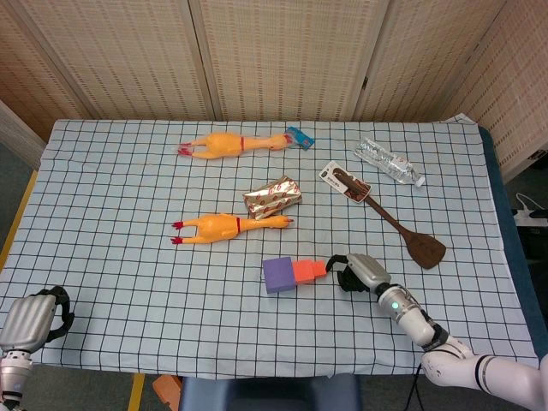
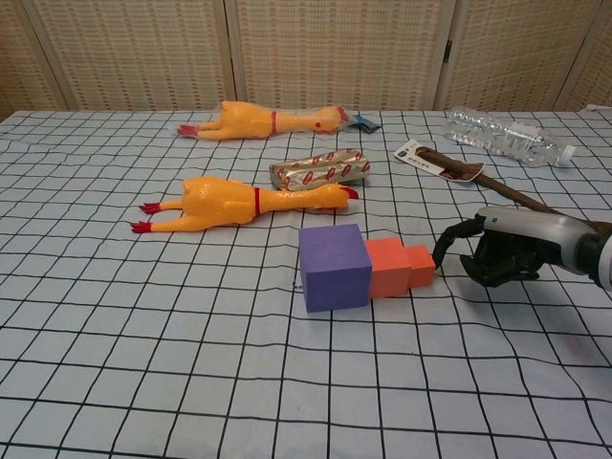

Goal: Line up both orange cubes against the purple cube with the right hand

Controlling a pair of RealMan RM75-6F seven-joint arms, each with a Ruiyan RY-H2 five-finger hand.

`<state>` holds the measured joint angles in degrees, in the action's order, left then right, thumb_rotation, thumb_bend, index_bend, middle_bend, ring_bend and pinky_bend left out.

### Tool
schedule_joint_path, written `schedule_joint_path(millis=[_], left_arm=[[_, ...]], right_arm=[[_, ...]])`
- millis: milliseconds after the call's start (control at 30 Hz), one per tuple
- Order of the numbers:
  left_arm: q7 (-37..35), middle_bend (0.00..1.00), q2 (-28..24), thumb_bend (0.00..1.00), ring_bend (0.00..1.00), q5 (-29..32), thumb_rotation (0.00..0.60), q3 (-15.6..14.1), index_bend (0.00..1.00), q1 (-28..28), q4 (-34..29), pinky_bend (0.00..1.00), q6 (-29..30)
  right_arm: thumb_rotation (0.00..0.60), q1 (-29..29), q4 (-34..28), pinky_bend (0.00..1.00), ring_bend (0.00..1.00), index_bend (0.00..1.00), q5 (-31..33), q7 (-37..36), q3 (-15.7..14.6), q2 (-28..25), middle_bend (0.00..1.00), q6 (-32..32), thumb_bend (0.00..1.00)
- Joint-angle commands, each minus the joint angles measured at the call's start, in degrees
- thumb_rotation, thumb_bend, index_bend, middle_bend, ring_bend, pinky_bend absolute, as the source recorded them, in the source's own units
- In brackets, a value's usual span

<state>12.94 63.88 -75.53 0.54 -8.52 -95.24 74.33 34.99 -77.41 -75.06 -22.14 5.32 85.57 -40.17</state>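
Head view looks down from high and far; chest view sits low, close — both share the checkered table [image 1: 128, 214].

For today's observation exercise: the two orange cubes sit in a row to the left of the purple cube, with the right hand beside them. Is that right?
Not quite. The chest view shows the orange cubes to the right of the purple cube, not the left. The right hand is indeed beside them.
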Motion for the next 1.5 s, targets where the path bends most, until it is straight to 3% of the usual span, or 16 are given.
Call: schedule_joint_path(millis=[33,633,800,933,1067,1233,1367,1500], left_arm=[[-0.03,0.4,-0.03,0.41,0.41,0.08,0.6,0.0,0.27,-0.02,-0.03,0.52,-0.09],[-0.22,0.4,-0.11,0.41,0.41,0.08,0.6,0.02,0.27,-0.04,-0.02,0.52,-0.11],[-0.27,0.4,-0.08,0.41,0.41,0.03,0.6,0.09,0.27,0.05,0.12,0.52,0.18],[-0.57,0.4,-0.01,0.41,0.41,-0.03,0.6,0.28,0.27,0.13,0.28,0.52,0.54],[-0.94,0.41,0.21,0.41,0.42,-0.84,0.6,0.4,0.28,0.31,0.69,0.52,1.48],[-1.95,0.41,0.17,0.41,0.42,-1.75,0.6,0.64,0.28,0.64,1.16,0.52,2.71],[-3.3,0.43,0.36,0.41,0.42,-2.79,0.6,0.96,0.33,0.93,2.51,0.52,4.04],[-3.69,0.43,0.66,0.41,0.42,-3.29,0.6,1.26,0.34,1.39,3.27,0.52,5.44]], right_arm=[[0.6,0.04,0.2,0.93,0.89,0.39,-0.16,-0.22,-0.12,0.14,0.98,0.0,0.66],[0.6,-0.59,-0.35,0.93,0.89,0.39,-2.65,-2.39,-0.85,-0.7,0.98,-2.49,0.65],[0.6,-4.3,-1.59,0.93,0.89,0.4,-2.83,7.73,-1.43,-3.76,0.98,-11.38,0.49],[0.6,-8.78,-3.69,0.91,0.8,0.41,-3.31,20.15,-1.78,-5.51,0.98,-22.25,0.35],[0.6,-13.56,-6.22,0.9,0.68,0.41,-4.3,29.5,-2.42,-7.34,0.88,-32.05,0.27],[0.6,-17.8,-7.0,0.84,0.55,0.42,-3.15,35.8,-2.75,-8.73,0.7,-37.95,0.26],[0.6,-19.56,-6.17,0.77,0.49,0.42,-2.44,35.3,-1.99,-8.77,0.58,-40.14,0.26],[0.6,-20.43,-3.75,0.77,0.47,0.42,-2.86,31.66,-1.5,-8.03,0.57,-40.8,0.26]])
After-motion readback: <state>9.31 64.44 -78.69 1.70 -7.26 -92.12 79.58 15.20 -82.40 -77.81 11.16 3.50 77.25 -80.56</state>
